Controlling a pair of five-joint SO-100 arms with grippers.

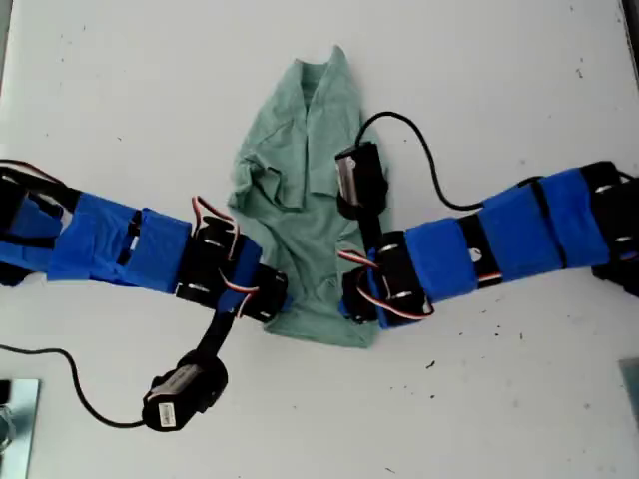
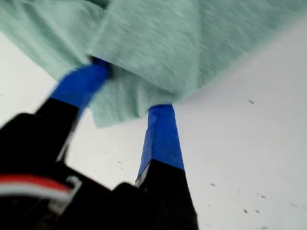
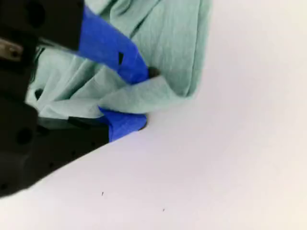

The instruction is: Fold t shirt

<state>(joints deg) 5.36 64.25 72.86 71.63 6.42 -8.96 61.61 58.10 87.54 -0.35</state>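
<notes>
While both arms reach in from opposite sides of the exterior view, the t shirt (image 1: 305, 200) lies crumpled on the white table (image 1: 499, 70) between them, neck end toward the far edge. The first gripper (image 2: 128, 98) has its blue-taped fingers (image 2: 160, 134) spread apart, tips tucked under the cloth's edge; whether it holds the fabric cannot be told. The second gripper (image 3: 136, 98) has its jaws closed on a bunched fold of the shirt, just above the table surface.
</notes>
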